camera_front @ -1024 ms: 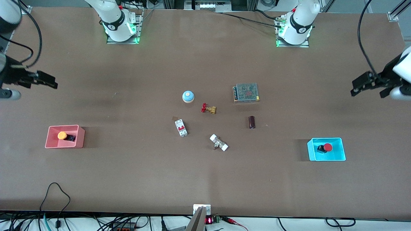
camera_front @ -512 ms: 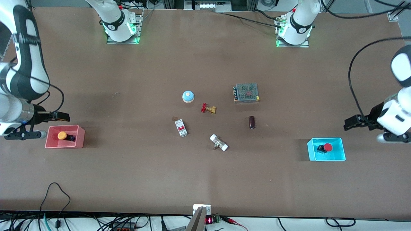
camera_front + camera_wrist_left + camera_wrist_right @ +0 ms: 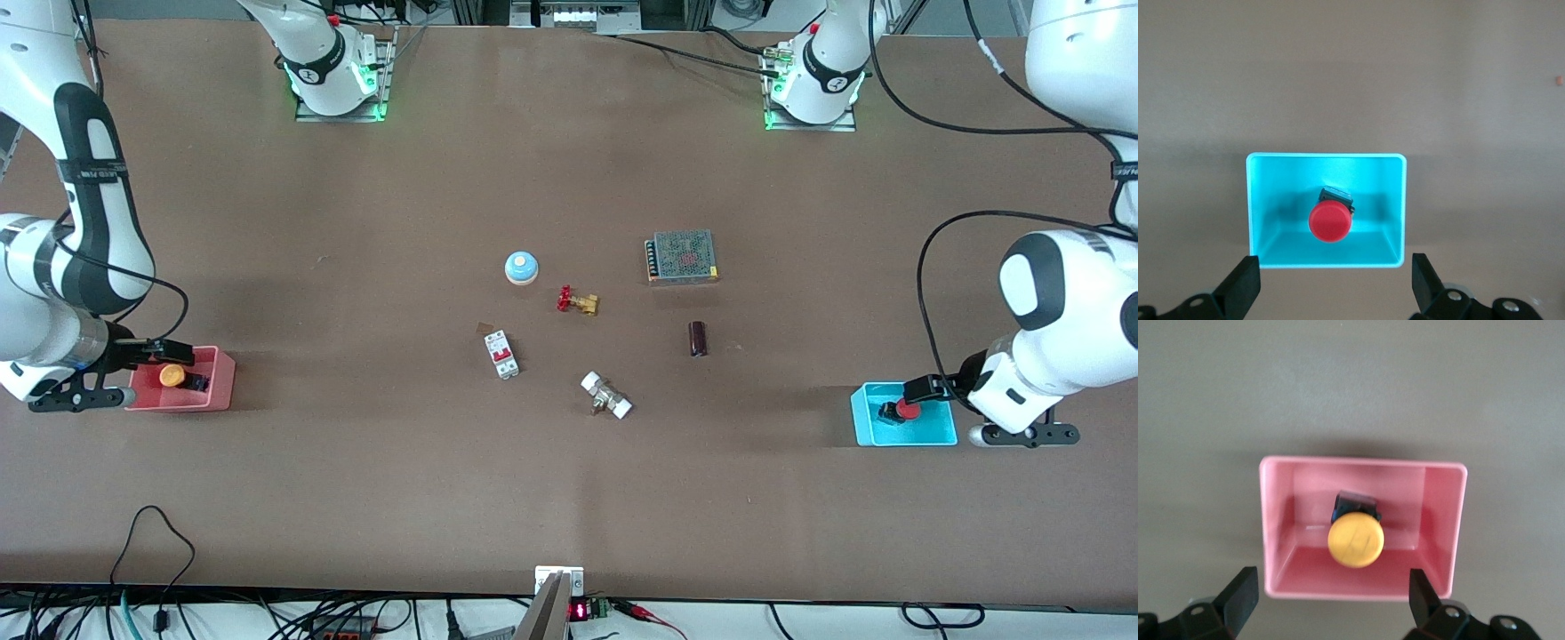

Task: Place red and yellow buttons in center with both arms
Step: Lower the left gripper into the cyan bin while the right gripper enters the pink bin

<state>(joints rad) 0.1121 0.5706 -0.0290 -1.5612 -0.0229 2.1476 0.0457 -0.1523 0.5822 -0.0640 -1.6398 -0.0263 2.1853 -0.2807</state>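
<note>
A: Both still on the reach-in step? Left gripper (image 3: 1331, 290) is spread wide over the cyan bin (image 3: 861, 427), red button (image 3: 1330, 221) inside.

B: Yep. Right gripper (image 3: 1331, 607) is spread over the pink bin (image 3: 222, 382), yellow button (image 3: 1355, 540) inside. Next I'd guess: drop, pinch each cap, carry to the center (image 3: 569, 356).

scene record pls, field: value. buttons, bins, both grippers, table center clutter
red button: in cyan bin, not gripped
yellow button: in pink bin, not gripped
left gripper: open, over cyan bin
right gripper: open, over pink bin
center clutter: blue-domed button, brass valve, circuit breaker, power supply, dark cylinder, white-capped fitting
</note>
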